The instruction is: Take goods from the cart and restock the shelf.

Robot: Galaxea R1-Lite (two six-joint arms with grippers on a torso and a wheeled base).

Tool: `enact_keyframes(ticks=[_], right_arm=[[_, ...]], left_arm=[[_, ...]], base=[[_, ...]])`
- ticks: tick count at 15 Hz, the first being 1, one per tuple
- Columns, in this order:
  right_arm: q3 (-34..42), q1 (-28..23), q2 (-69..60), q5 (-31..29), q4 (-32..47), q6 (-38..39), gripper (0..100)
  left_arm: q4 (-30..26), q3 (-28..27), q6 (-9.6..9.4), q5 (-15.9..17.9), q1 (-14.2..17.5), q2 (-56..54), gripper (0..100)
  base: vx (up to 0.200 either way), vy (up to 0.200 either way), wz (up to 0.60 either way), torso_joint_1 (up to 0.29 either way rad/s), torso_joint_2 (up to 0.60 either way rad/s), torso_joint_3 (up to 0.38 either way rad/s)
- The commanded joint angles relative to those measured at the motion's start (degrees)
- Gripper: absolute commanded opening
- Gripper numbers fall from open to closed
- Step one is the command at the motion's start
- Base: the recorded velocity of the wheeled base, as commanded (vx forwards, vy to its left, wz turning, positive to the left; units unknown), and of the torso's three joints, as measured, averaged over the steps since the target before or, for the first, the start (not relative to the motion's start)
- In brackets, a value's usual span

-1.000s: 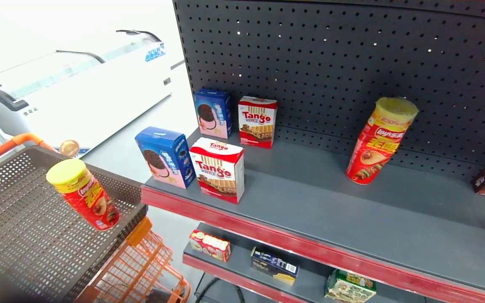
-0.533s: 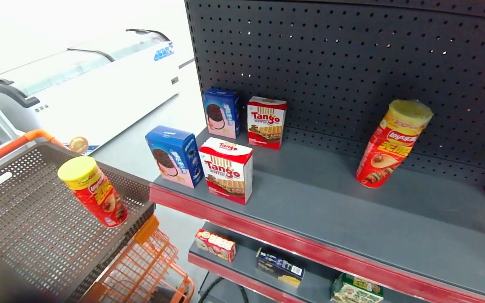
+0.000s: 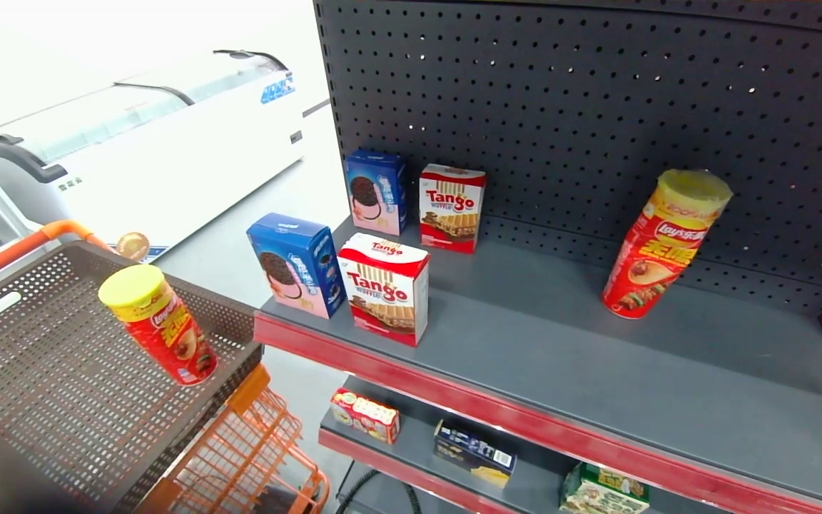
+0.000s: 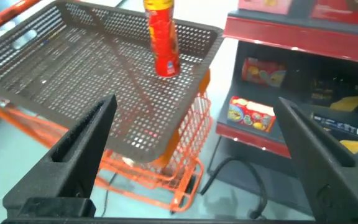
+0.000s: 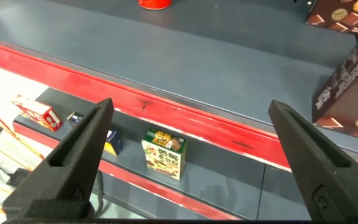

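Chip can (image 3: 158, 325) stands upright in the cart basket (image 3: 40, 400), long axis vertical, yellow lid uppermost, body red. Left jaws and right jaws stand wide open, holding nothing.

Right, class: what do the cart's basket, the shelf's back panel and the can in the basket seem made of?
The basket: probably matte brown moulded plastic, evenly perforated. The back panel: likely dark painted sheet metal, with regular punched holes. The can: seemingly glossy printed cardboard tube, yellow plastic-looking lid.
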State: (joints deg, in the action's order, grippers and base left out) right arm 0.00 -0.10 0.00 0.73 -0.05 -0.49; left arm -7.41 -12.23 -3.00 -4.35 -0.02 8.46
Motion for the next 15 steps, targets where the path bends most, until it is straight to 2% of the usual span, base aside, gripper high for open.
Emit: enact_keyframes(ticks=[1, 2, 3, 4, 5, 7, 9, 10, 11, 12, 13, 14, 15], right_arm=[[0.0, 0.0, 0.0, 0.1, 0.0, 0.0, 100], [0.0, 0.0, 0.0, 0.1, 0.0, 0.0, 100], [0.0, 0.0, 0.0, 0.1, 0.0, 0.0, 100], [0.0, 0.0, 0.0, 0.1, 0.0, 0.0, 100], [0.0, 0.0, 0.0, 0.1, 0.0, 0.0, 100], [0.0, 0.0, 0.0, 0.1, 0.0, 0.0, 100], [0.0, 0.0, 0.0, 0.1, 0.0, 0.0, 100], [0.0, 0.0, 0.0, 0.0, 0.0, 0.0, 100], [0.0, 0.0, 0.0, 0.0, 0.0, 0.0, 100], [0.0, 0.0, 0.0, 0.1, 0.0, 0.0, 100], [0.0, 0.0, 0.0, 0.1, 0.0, 0.0, 100], [0.0, 0.0, 0.0, 0.1, 0.0, 0.0, 100], [0.0, 0.0, 0.0, 0.1, 0.0, 0.0, 100]], left_arm=[[1.2, -7.2, 0.1, -3.3, -2.9, 18.3, 100], [2.0, -7.1, 0.19, -3.6, -4.4, 19.3, 100], [3.0, -6.4, 0.54, -3.5, -4.1, 24.1, 100], [4.8, -6.4, 0.45, -3.2, -1.7, 28.2, 100], [7.4, -6.2, 0.36, -1.8, 0.3, 32.3, 100], [15.5, -5.6, -0.25, 4.6, 3.5, 42.3, 100], [27.5, -4.1, -0.25, 3.6, 4.0, 52.4, 100], [32.5, -3.4, -0.17, 1.5, 4.0, 56.1, 100], [35.1, -3.6, -0.17, -0.5, 4.0, 59.9, 100], [35.3, -3.6, -0.17, -0.5, 4.0, 60.2, 100], [39.0, -4.6, -0.25, -0.7, 3.8, 66.9, 100], [41.4, -4.7, -0.17, -1.1, 4.0, 69.1, 100], [47.0, -4.7, -0.08, -2.9, 5.1, 73.2, 100]], base=[[0.0, 0.0, 0.0, 0.0, 0.0, 0.0], [0.0, 0.0, 0.0, 0.0, 0.0, 0.0], [0.0, 0.0, 0.0, 0.0, 0.0, 0.0], [0.0, 0.0, 0.0, 0.0, 0.0, 0.0], [0.0, 0.0, 0.0, 0.0, 0.0, 0.0], [0.0, 0.0, 0.0, 0.0, 0.0, 0.0], [0.0, 0.0, 0.0, 0.0, 0.0, 0.0], [0.0, 0.0, 0.0, 0.0, 0.0, 0.0], [0.0, 0.0, 0.0, 0.0, 0.0, 0.0], [0.0, 0.0, 0.0, 0.0, 0.0, 0.0], [0.0, 0.0, 0.0, 0.0, 0.0, 0.0], [0.0, 0.0, 0.0, 0.0, 0.0, 0.0], [0.0, 0.0, 0.0, 0.0, 0.0, 0.0]])
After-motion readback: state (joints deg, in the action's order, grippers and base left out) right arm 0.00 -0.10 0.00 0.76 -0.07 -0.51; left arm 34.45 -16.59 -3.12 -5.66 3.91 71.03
